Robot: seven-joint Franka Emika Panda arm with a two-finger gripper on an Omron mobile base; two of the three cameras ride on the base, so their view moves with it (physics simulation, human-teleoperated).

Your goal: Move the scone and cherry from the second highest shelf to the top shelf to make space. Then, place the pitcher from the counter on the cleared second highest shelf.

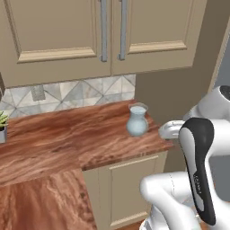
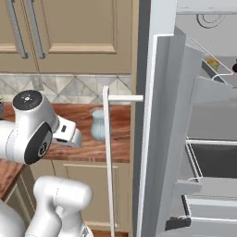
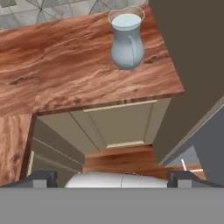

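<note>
Glossy white rounded arm (image 1: 179, 188) with black joint bands and caps.

Nothing to read here: no legible words, labels, brands or numbers anywhere. There's a faint dark marking running down the arm's black link (image 1: 198, 182), but it's too small and blurred to make out.
</note>
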